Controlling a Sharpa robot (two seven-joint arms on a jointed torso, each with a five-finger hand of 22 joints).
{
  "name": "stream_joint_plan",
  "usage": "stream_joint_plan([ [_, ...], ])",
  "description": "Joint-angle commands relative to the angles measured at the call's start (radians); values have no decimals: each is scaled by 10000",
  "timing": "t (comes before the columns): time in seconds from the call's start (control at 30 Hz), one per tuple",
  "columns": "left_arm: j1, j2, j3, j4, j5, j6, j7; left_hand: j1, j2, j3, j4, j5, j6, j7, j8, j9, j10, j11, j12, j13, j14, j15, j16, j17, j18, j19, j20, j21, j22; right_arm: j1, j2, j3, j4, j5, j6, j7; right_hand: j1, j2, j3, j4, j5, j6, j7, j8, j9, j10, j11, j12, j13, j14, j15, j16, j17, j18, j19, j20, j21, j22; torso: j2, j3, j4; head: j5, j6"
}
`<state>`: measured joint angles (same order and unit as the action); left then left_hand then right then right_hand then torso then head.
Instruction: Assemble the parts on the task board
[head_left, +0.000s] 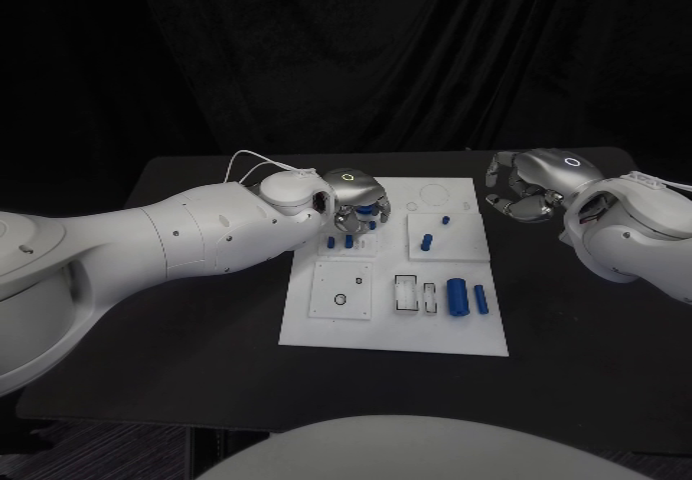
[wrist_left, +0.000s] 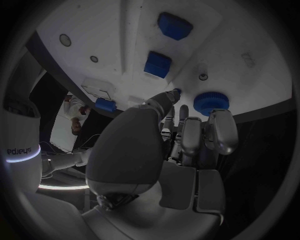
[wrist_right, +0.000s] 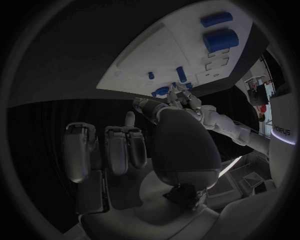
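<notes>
Task board (head_left: 397, 335), a flat white rectangular plate, lay at the middle of the black bench (head_left: 173, 370), with bare dark surface open on every side of it. Left robot hand (head_left: 356, 208) stood over the board's far left corner, its silver fingers part open at a round blue part with a ribbed rim (wrist_left: 210, 102). Right robot hand (head_left: 524, 195) hung just beyond the board's far right corner, clear of it, fingers curled in on nothing. On the board's near right quarter lay a large blue cylinder (head_left: 456, 297) with a smaller blue cylinder (head_left: 482, 298) beside it. A small blue peg (head_left: 427, 241) lay towards the board's middle right. Near the board's left edge sat a raised white square panel (head_left: 343, 291) bearing a small dark ring.
</notes>
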<state>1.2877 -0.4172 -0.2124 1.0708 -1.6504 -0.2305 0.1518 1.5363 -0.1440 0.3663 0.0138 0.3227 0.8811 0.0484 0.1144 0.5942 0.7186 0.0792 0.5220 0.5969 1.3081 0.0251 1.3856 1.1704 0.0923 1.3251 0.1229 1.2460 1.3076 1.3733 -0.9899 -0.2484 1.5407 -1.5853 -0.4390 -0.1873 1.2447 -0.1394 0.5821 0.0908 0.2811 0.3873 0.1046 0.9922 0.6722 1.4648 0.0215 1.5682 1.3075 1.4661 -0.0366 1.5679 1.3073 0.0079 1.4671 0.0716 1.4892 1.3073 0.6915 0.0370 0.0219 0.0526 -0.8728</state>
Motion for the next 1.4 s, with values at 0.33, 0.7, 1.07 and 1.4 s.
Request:
stream_joint_plan([
  [0.33, -59, 135, 10, -230, -28, 205, 188, -112, 24, 92, 11, -117, 77, 10, 54, 44, 226, -42, 80, -5, 32, -48, 14, -66, -118, 126, -36, 112, 1578, -19, -30, 7, 34, -28, -200, 112, 42, -26, 4, -49, 20, 53, 4, -53, -11, 1059, -61, 26, 2633, 1047, -81, 29, 2635, 152, 536, -49, -19, 2331, -21, -2, 31, -31, 2],
  [0.7, -163, 253, 10, -408, -28, 180, 305, -180, 66, 149, 55, -336, 363, 127, 131, 108, 508, -201, 87, -86, 8, -162, -27, -181, -96, 51, -106, 4, 1548, -19, 25, 7, -20, -28, -47, 41, 43, -21, 9, -51, 20, 51, 9, -57, -13, 1059, -58, 26, 2633, 1047, -81, 29, 2635, 161, 516, -50, -53, 2319, -38, 2, 21, -25, 2],
  [1.07, -224, 310, 10, -513, -28, 151, 407, -206, 165, 203, 88, -408, 782, 149, 216, 172, 1089, -369, 117, -195, 61, -296, -12, -209, -110, 93, -201, 28, 1567, -20, 71, 7, -69, -28, 12, 14, 50, -17, 14, -57, 21, 46, 14, -61, -15, 1059, -55, 26, 2633, 1047, -80, 29, 2635, 164, 510, -50, -63, 2315, -33, -3, 13, -1, 2],
  [1.4, -247, 246, 10, -510, -28, -158, 445, -157, 252, 233, 48, -354, 1170, 235, 280, 222, 1661, -535, 88, -305, 145, -438, 16, -206, -142, 217, -298, 151, 1613, -20, 74, 7, -75, -28, 11, 13, 55, -3, 25, -61, 22, 49, 22, -63, -17, 1059, -50, 26, 2633, 1047, -78, 29, 2635, 169, 499, -49, -81, 2309, -28, -1, 17, -9, 2],
])
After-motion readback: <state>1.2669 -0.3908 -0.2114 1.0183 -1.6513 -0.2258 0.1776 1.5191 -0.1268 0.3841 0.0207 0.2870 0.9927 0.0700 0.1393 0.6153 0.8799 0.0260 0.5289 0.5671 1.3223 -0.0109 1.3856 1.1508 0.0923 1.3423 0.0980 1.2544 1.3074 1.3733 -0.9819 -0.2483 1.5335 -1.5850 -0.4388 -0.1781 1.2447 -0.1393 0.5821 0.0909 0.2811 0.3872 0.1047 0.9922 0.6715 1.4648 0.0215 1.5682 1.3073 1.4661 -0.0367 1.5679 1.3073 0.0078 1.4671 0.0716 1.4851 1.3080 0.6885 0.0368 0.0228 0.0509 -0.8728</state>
